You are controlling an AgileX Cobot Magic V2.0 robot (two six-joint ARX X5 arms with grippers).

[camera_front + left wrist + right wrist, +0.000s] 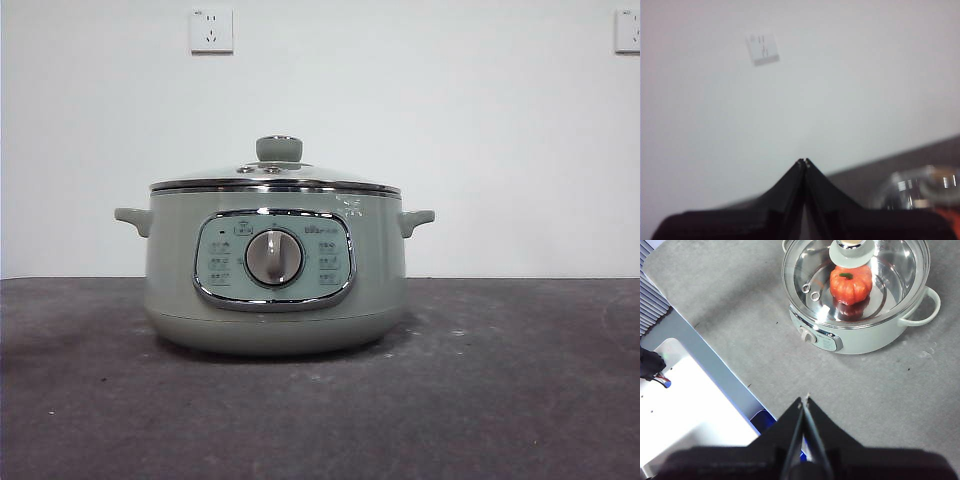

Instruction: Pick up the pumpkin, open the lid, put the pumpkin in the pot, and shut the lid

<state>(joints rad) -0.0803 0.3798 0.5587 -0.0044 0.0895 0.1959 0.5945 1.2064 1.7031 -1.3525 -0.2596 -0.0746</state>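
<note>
The pot [275,290], a pale sage-green electric cooker, was seen standing upright on the dark grey table [520,400], its chrome-framed control panel [273,260] and silver dial [273,257] turned toward the front camera. The lid [275,178] was seated on the pot's rim, its chrome edge resting level all round, with the round green knob [279,149] on top. A small handle [133,219] was shown projecting at each side of the pot.

From the right wrist view, the pumpkin [851,284] was seen inside the pot [865,335], lying on the shiny inner floor beneath the glass lid [890,270], its dark stem in plain view just below the lid's knob [852,251]. Its orange reflection was visible on the metal below it.

The right gripper [804,400] was held well above the table [890,400], apart from the pot, with its two black jaws pressed together at the tips and nothing between them. A pale platform [685,405] with a blue edge was seen beside the table.

The left gripper [804,162] was likewise closed on nothing, its tips meeting, and was pointed toward the white wall [840,75], where a socket [762,49] was seen blurred. A part of the lid [920,192] was caught at one edge of that view, out of focus. Neither arm was shown in the front view, where two wall sockets [211,30] were visible above the pot.
</note>
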